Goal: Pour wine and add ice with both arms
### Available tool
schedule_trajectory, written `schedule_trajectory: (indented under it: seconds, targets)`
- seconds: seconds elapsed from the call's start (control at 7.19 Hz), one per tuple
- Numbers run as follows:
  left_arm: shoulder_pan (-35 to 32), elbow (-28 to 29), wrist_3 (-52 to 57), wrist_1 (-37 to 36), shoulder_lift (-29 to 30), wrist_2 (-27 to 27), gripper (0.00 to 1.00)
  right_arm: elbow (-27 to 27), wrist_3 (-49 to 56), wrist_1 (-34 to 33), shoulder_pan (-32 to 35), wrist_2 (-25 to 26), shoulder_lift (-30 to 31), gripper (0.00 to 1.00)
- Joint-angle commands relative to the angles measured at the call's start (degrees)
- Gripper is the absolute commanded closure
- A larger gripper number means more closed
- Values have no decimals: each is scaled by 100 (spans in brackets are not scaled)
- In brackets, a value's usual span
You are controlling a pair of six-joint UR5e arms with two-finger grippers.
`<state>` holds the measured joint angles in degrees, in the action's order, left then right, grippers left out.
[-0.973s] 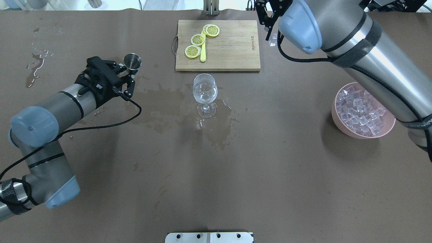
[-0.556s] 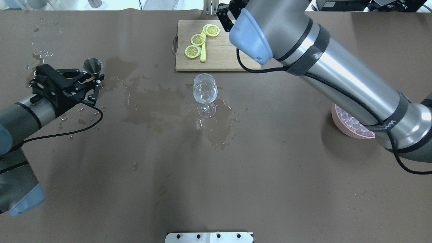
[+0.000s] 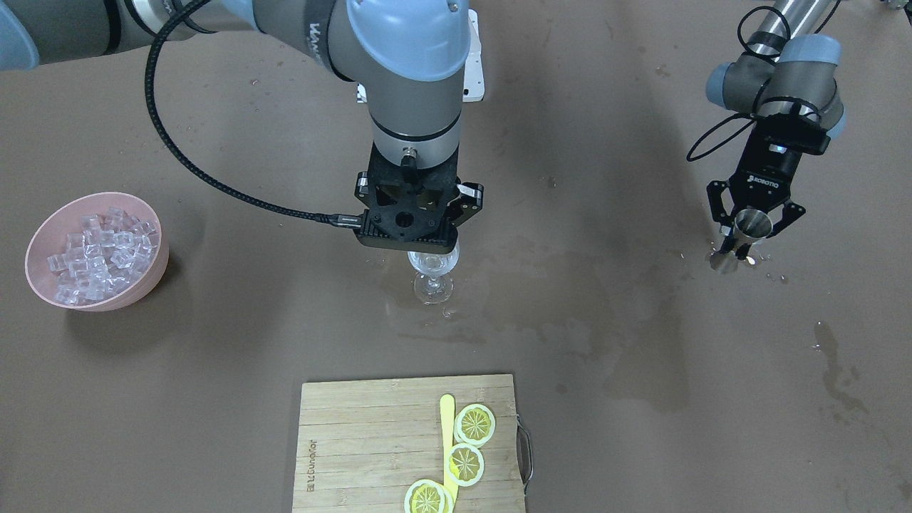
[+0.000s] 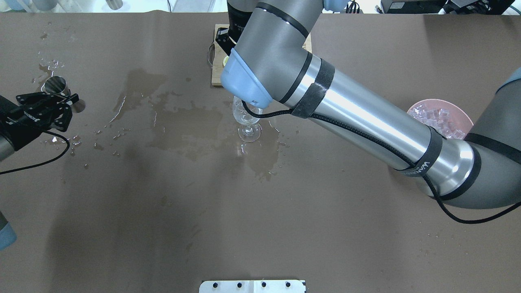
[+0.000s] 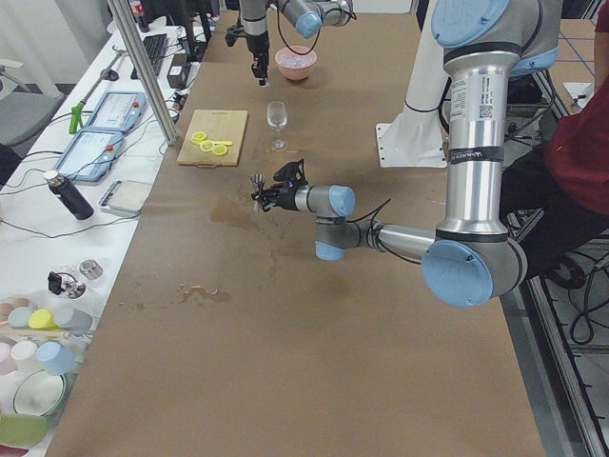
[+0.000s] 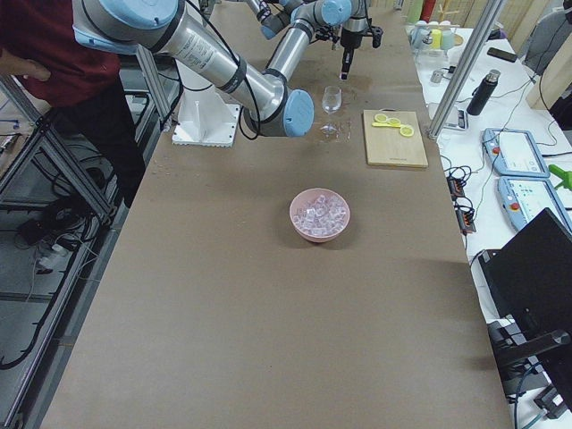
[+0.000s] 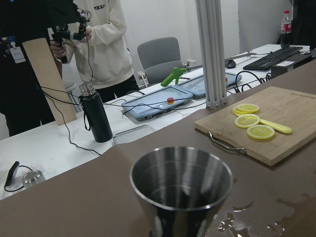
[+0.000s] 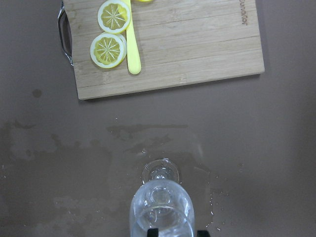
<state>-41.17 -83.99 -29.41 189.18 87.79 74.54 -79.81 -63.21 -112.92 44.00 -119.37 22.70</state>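
Front-facing: the right claw (image 3: 419, 239) hangs straight over the wine glass (image 3: 432, 279), probably to drop ice (image 3: 92, 251) in. The ice fills the pink bowl (image 3: 153, 274). The left claw (image 3: 744, 239) clamps the jigger (image 3: 752, 222), held clear at the wet worktop's (image 3: 214, 392) side. Left wrist: jigger upright. Right wrist: tips barely show, so its grip I cannot tell; wine glass plainly visible.

Brown table (image 4: 285, 228), wet in the middle — glass (image 4: 249, 133) there, wooden board (image 3: 370, 442) at far edge, pink bowl (image 3: 146, 281) of ice (image 3: 96, 253) by right edge.
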Motion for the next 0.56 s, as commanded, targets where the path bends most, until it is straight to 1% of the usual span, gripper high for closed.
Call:
schedule_trajectory:
  seconds: [0.0,0.14,0.42]
  targets:
    - [-355,777,-55,812,-43,436,100,-8,-86,16,-181,141,24,85]
    - [-443,823,-64,813,-243,638,100,-43,-86,16,-190,142,68,85]
    - [-462,980,-65,770,-324,684,100,-78,-78,16,-182,150,217,85]
